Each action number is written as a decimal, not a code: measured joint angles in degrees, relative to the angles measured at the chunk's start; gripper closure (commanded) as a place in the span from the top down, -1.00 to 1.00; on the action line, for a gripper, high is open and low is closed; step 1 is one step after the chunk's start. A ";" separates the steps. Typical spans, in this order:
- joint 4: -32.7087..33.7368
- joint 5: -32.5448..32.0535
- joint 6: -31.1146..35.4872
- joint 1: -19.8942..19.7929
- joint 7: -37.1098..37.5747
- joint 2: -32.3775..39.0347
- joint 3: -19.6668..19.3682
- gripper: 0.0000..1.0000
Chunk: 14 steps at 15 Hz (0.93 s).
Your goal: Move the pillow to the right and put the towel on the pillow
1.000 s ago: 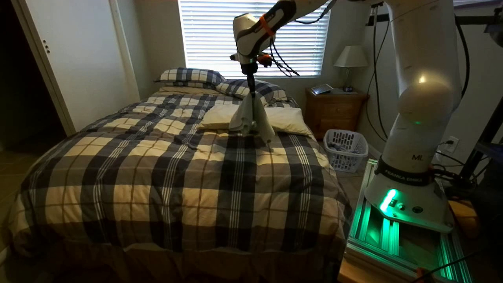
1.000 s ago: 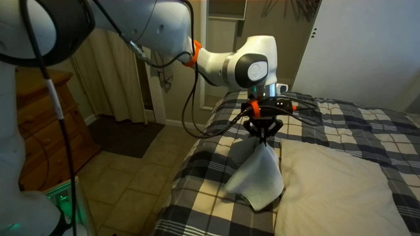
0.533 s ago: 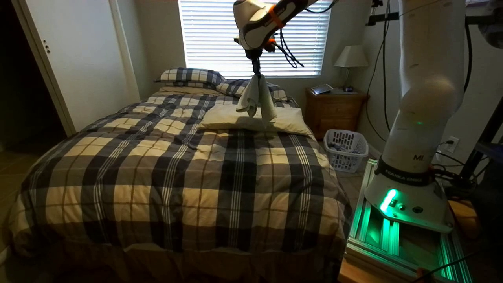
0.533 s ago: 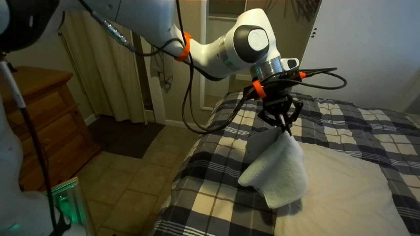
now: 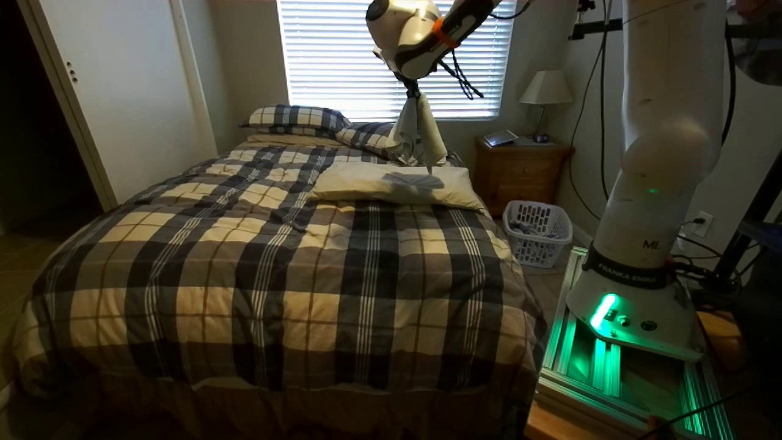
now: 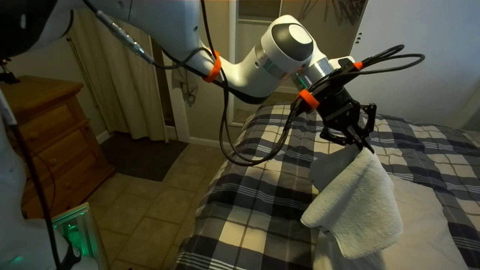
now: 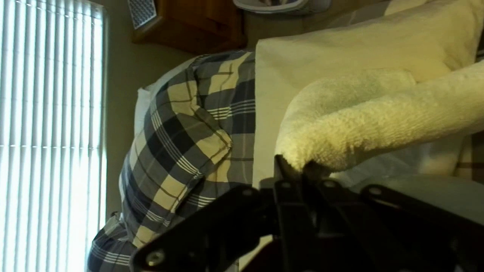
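So, the plaid bed point(image 5: 275, 287) is spreading across both exterior views, with the robot arm point(image 5: 663, 153) arching over it. The blind-covered window point(image 5: 330, 55) is glowing in an exterior view and in the wrist view, while the wooden dresser point(image 6: 63, 123) is turning up in an exterior view only. The cream pillow point(image 5: 348, 181) is lying flat on the bed, long axis running across the bed's width; an exterior view is showing it end to end, plus a shadow point(image 5: 412, 181) on top. The laundry basket point(image 5: 544, 247) is sitting beside the bed, just its edge peeking into the wrist view. Next, the off-white towel point(image 6: 365, 213) is dangling over the pillow, long axis running roughly up and down, loose edges pointing downward; can't tell if its lowest tip is touching. Smallest, the black gripper point(image 6: 367, 149) is leaning off vertical and pinching the towel's top end, and the wrist view is showing its fingertips point(image 7: 284, 170) best.
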 measured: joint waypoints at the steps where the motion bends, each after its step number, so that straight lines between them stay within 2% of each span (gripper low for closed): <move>1: 0.02 -2.32 0.16 -0.06 0.94 0.39 -0.02 -0.89; 5: 0.48 -7.78 1.84 -1.47 2.98 2.42 -0.33 -0.90; 11: 3.76 -7.93 14.99 -7.75 2.78 5.55 -0.97 -0.90; 14: 6.66 -7.78 19.08 -9.85 2.11 7.43 -1.19 -0.90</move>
